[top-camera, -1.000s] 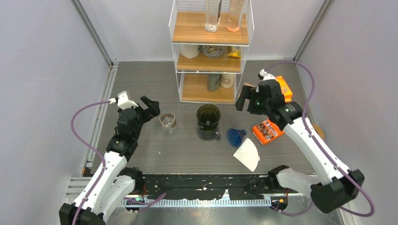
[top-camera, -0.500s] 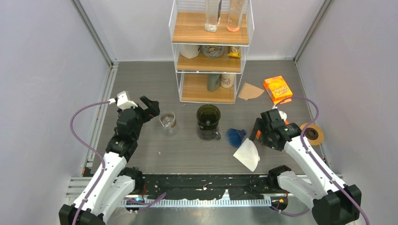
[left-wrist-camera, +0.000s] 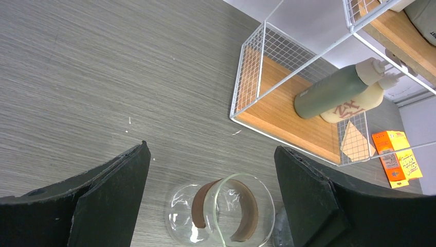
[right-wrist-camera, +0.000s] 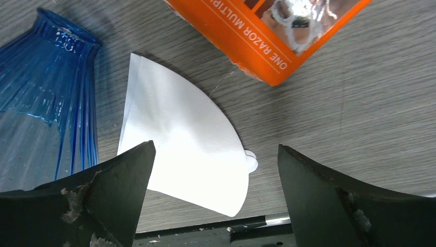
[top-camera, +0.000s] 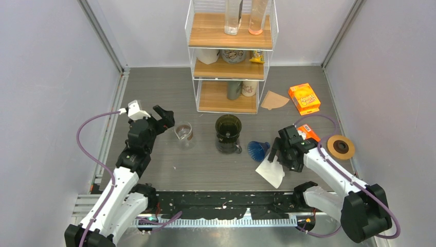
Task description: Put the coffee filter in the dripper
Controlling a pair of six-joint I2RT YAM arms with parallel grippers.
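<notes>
From above: noted the right gripper (top-camera: 274, 154) low over the table (top-camera: 154, 87), jaws spread wide and gripping nothing, above the far part of the white coffee filter (top-camera: 272, 174). Filter flat on the table, just beside the blue dripper (top-camera: 257, 150), not in it. Dripper right of the dark glass carafe (top-camera: 228, 133). Farther left, the left gripper (top-camera: 167, 119) raised near a small glass beaker (top-camera: 184, 133), likewise wide and empty. Left wrist: beaker below, between the parted fingers (left-wrist-camera: 110, 193); wire shelf (left-wrist-camera: 257, 77) beyond, two bottles (left-wrist-camera: 334, 90) on its lowest board. Right wrist: filter flat between the spread fingers, dripper at left against its edge, contact unclear; orange packet (right-wrist-camera: 267, 31) beyond.
</notes>
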